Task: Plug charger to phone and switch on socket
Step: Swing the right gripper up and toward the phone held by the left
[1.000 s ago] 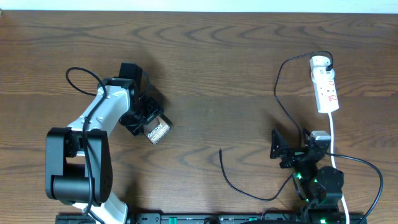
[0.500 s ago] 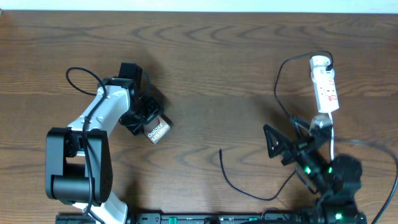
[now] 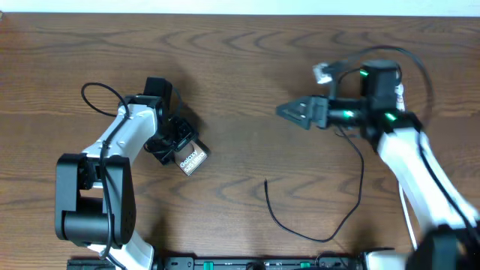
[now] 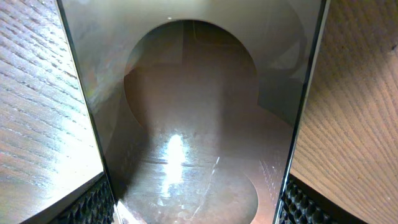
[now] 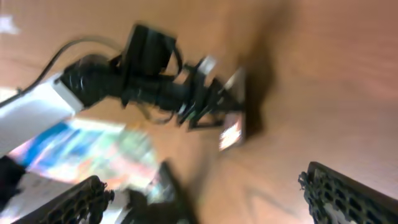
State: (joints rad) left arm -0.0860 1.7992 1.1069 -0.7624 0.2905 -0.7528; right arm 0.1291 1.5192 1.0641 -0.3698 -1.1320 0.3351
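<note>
Overhead view, item one: phone (image 3: 192,159), a dark slab on the left half of the wooden table (image 3: 247,60). It lies skewed to the table edges, its exposed end pointing near-right out of the left gripper (image 3: 178,150). The rest is covered by that gripper, so the full long axis cannot be read. White lettering "Galaxy" is legible, running from left up toward far right; a smaller line is beneath it. Left wrist view: the phone's glossy face (image 4: 193,124) fills the gap between the two textured pads (image 4: 93,205), one at each side edge, so the fingers are closed on the phone. A large rounded outline shows on the face, and no writing is legible there. Item two: charger (image 3: 268,196), a thin black cable whose free tip lies near table centre and points far, well apart from the phone and from both grippers. The cable curves near and right, then climbs far toward the right arm (image 3: 420,172). Item three: right gripper (image 3: 295,111), right of centre toward the far side, pointing left. Right wrist view, heavily blurred: its fingers (image 5: 81,205) stand wide apart with nothing between them.
</note>
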